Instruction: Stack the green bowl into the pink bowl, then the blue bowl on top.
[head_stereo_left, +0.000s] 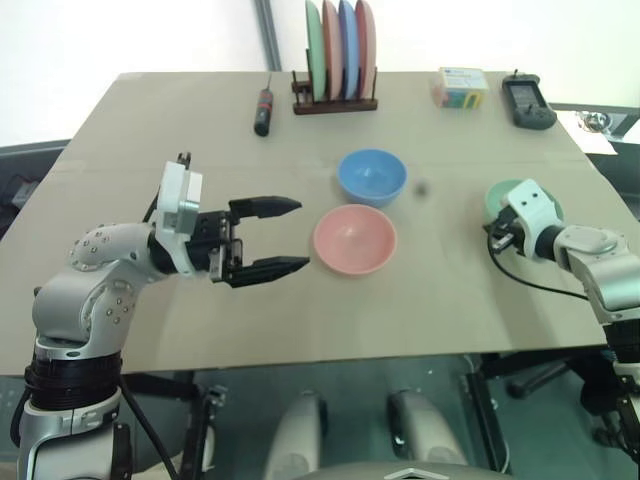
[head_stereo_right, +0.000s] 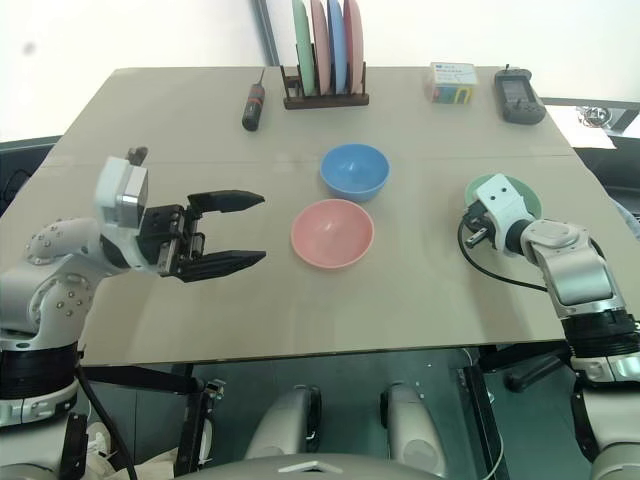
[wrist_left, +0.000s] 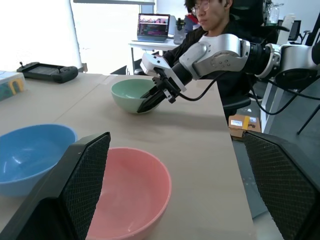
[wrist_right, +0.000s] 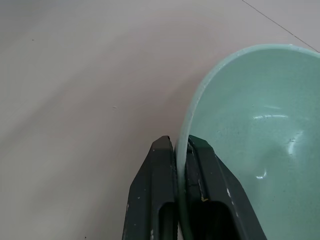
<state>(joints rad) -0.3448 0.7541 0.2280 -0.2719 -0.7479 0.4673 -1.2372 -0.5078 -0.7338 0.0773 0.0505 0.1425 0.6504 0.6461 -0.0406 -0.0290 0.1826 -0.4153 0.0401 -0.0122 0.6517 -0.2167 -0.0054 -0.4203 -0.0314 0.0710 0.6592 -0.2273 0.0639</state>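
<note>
Your right gripper (wrist_right: 181, 150) has its two fingers pinched on the rim of the green bowl (wrist_right: 260, 135), one finger outside the wall and one inside, so the step in hand is, as I judge it, carrying that bowl over to the pink bowl (head_stereo_left: 354, 238). The hold is on a thin edge at one side only, so lift straight up before you travel sideways, keep the bowl level, and bring it centred over the pink one before you let it down; a tilt could let it swing or slip from the pinch. The green bowl sits on the table (head_stereo_left: 120, 150) at its right side, well apart from the pink bowl, which lies near the middle. Your left gripper (head_stereo_left: 272, 236) hangs above the table just to the left of the pink bowl with its fingers spread wide and nothing between them, pointing toward it; keep it clear so it does not nudge the bowl as the other arm comes in. The blue bowl (head_stereo_left: 371, 176) rests just behind the pink one, close enough to be bumped on the way across. Farther back stand a screwdriver (head_stereo_left: 264, 110), a rack of plates (head_stereo_left: 336, 50), a small box (head_stereo_left: 459, 87) and a black handheld controller (head_stereo_left: 527, 103), all out of the path.
</note>
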